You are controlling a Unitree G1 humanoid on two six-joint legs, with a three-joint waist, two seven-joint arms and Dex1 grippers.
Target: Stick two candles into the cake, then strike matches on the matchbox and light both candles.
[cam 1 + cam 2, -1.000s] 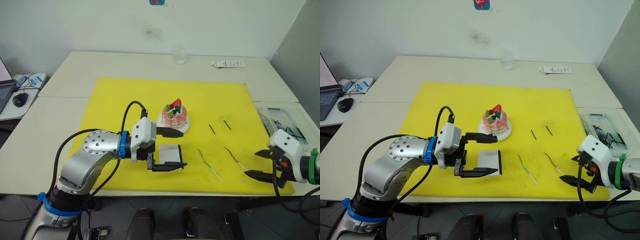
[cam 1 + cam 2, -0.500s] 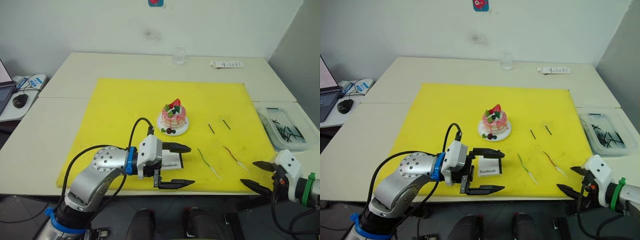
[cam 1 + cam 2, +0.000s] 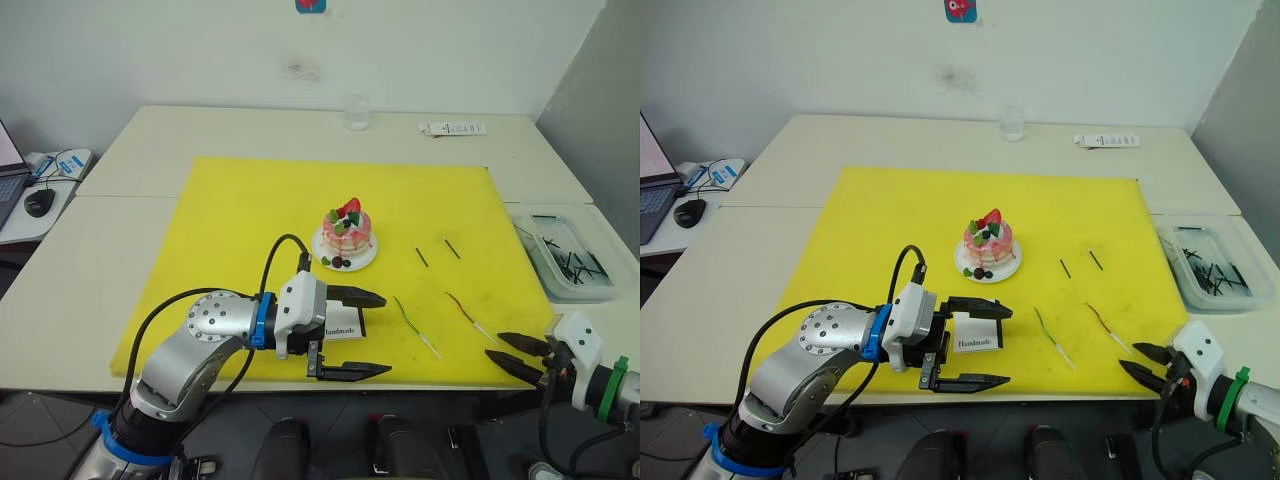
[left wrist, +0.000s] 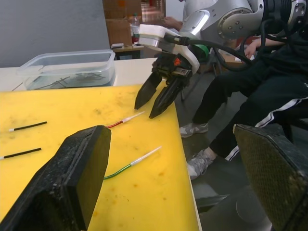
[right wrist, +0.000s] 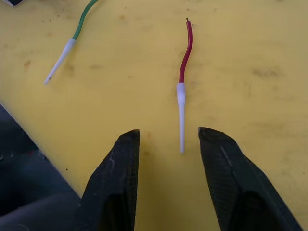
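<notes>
The pink cake (image 3: 346, 230) on its white plate (image 3: 332, 263) stands mid-mat. My left gripper (image 3: 386, 334) is open, its fingers held high near the white matchbox (image 3: 341, 325), which lies flat on the mat. The green candle (image 3: 412, 322) and the dark red candle (image 3: 465, 312) lie to the right of the box. Two short matches (image 3: 424, 257) (image 3: 453, 248) lie beyond them. My right gripper (image 5: 169, 132) is partly closed and low at the mat's front right edge. The red candle's (image 5: 185, 53) pale end reaches just between its fingertips, touching neither.
The yellow mat (image 3: 240, 210) covers the table's middle. A clear tub (image 3: 563, 253) of dark sticks sits to the right of it. A glass (image 3: 358, 110) and a white bar (image 3: 455, 128) stand at the back. A seated person (image 4: 269, 72) is beside the table.
My left gripper has drawn back a little, still near the matchbox. My right gripper has crept toward the red candle's pale end, and its opening has narrowed.
</notes>
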